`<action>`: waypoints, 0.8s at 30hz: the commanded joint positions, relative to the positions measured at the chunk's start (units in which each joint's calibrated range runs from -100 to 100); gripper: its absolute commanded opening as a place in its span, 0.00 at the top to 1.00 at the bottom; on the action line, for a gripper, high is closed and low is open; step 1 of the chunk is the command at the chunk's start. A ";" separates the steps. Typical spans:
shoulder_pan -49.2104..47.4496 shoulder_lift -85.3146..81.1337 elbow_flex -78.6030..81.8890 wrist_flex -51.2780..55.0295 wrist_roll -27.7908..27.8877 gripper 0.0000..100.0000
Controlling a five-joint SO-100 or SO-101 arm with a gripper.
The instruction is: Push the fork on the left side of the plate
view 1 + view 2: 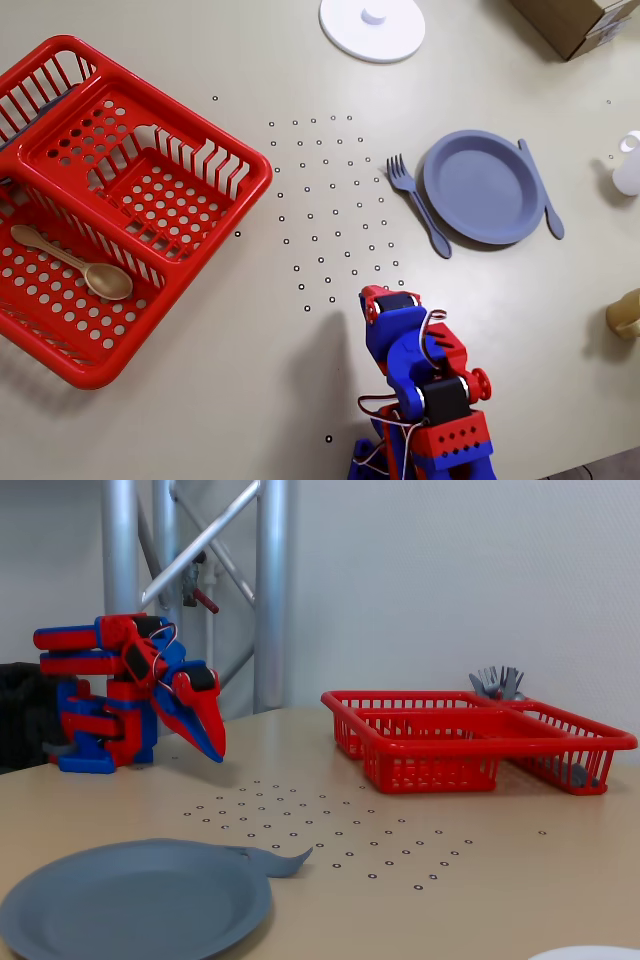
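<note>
Basket [190, 200] holds spoon [75, 262], perhaps forks [497, 683].

Ahead of the gripper [385, 298], whose closed jaws pointed down just above the table [250, 400], lay an open stretch of dotted tabletop. Beyond it and to the right in the overhead view, the fork [418, 204] lay touching the plate [483, 187]. Well off to the jaws' left in that view stood the red basket [110, 195], a tall obstacle.

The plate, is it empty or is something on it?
Empty: the plate shows only bare blue surface; the fork lies beside it on the table.
</note>
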 commanded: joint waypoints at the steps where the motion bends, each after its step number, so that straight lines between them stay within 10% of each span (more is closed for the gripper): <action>1: -0.76 -0.68 0.81 0.19 -0.59 1.00; 24: -0.40 -0.68 0.81 0.35 -0.63 1.00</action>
